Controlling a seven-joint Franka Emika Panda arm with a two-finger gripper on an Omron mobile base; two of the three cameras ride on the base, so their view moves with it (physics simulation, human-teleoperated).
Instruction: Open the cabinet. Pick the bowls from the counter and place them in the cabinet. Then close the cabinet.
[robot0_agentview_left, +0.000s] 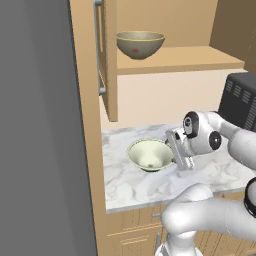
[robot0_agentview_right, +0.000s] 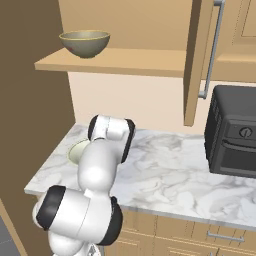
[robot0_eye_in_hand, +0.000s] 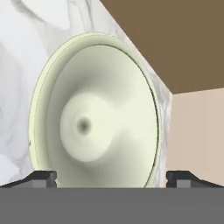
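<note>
The cabinet stands open, its left door (robot0_agentview_left: 107, 60) and right door (robot0_agentview_right: 196, 60) swung outward with grey bar handles. A dark grey bowl (robot0_agentview_left: 140, 44) (robot0_agentview_right: 85, 42) rests on the wooden shelf (robot0_agentview_left: 180, 59). The pale cream bowl (robot0_agentview_left: 149, 154) (robot0_agentview_right: 76, 151) (robot0_eye_in_hand: 96, 131) sits on the marble counter (robot0_agentview_left: 130, 187) near its left end. My gripper (robot0_agentview_left: 173, 153) (robot0_eye_in_hand: 111, 177) hovers at that bowl's right rim, open. Its fingertips (robot0_eye_in_hand: 41, 178) are spread wide with nothing held, and the bowl's inside faces the hand camera. In the right base view my arm hides most of this bowl.
A black oven-like appliance (robot0_agentview_left: 241, 100) (robot0_agentview_right: 232, 135) stands on the counter at the right. A tall grey panel (robot0_agentview_left: 35, 130) and a wooden side wall (robot0_agentview_left: 90, 125) close off the left. Lower wooden cabinets (robot0_agentview_right: 200, 235) run under the counter edge.
</note>
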